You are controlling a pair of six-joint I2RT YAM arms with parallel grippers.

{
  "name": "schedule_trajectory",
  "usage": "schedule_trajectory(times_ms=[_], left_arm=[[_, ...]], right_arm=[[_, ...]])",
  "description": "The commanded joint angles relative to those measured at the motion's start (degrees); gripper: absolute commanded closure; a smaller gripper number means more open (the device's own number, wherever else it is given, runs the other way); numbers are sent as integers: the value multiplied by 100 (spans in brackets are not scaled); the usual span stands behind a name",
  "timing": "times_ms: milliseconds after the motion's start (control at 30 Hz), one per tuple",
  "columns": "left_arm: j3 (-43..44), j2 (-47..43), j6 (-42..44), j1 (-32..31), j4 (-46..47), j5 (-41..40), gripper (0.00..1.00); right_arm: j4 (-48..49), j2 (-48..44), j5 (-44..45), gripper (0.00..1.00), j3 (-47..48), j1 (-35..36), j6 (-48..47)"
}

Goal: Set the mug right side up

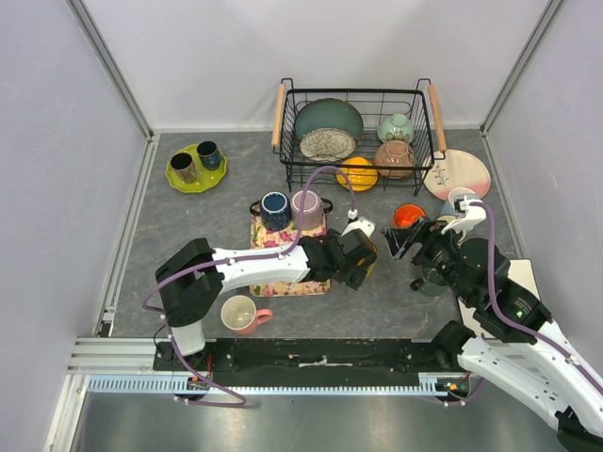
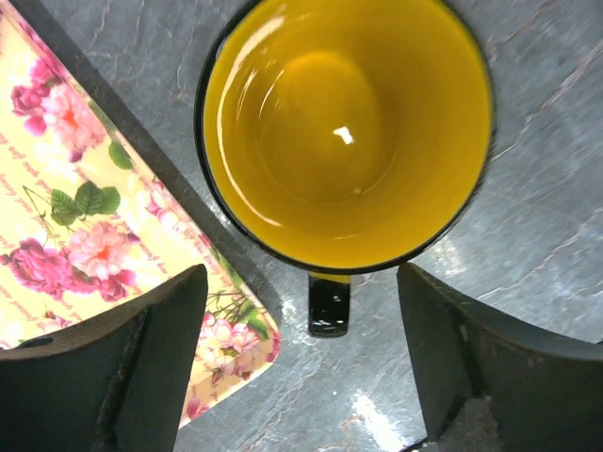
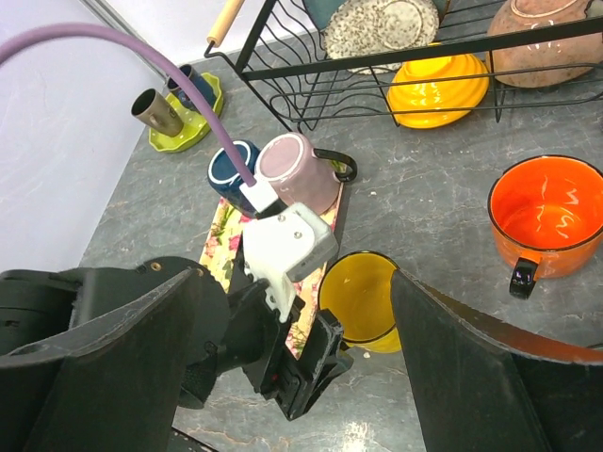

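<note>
The mug point(image 2: 349, 132), yellow outside and inside with a black rim, stands mouth up on the grey table, its black handle point(image 2: 329, 306) pointing toward my left gripper. My left gripper point(image 2: 301, 325) hangs open right over it, one finger on each side of the handle and touching nothing. In the right wrist view the mug point(image 3: 363, 297) sits just beyond the left gripper point(image 3: 311, 367), beside the floral tray. In the top view my left gripper point(image 1: 361, 259) hides most of the mug. My right gripper point(image 1: 405, 240) is open and empty, to the right of the mug.
The floral tray point(image 1: 283, 268) carries a blue mug point(image 1: 275, 209) and a purple mug point(image 1: 307, 207). An orange mug point(image 1: 409, 216) stands by the right gripper and a pink mug point(image 1: 239, 314) sits near the front. The dish rack point(image 1: 429, 141) and a green plate point(image 1: 196, 181) are behind.
</note>
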Motion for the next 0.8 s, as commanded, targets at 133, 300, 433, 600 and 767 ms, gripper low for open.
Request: schedule_trajectory(times_ms=[133,300,433,600,767], left_arm=[[689,-12,-114,-27,-113,-64,10],[820,40,-63,-18,-288,130,34],[760,49,52,-18,-297,157,10],[750,66,263,-18,-306,60,9],[856,286,456,-10,-420,165,27]], right_arm=[[167,45,16,11,-25,-12,12],[175,37,15,11,-33,-12,-6],[175,54,15,11,-33,-12,-6],[175,81,-2,12,-42,-3,-14],[193,107,7,11,-25,-12,-6]])
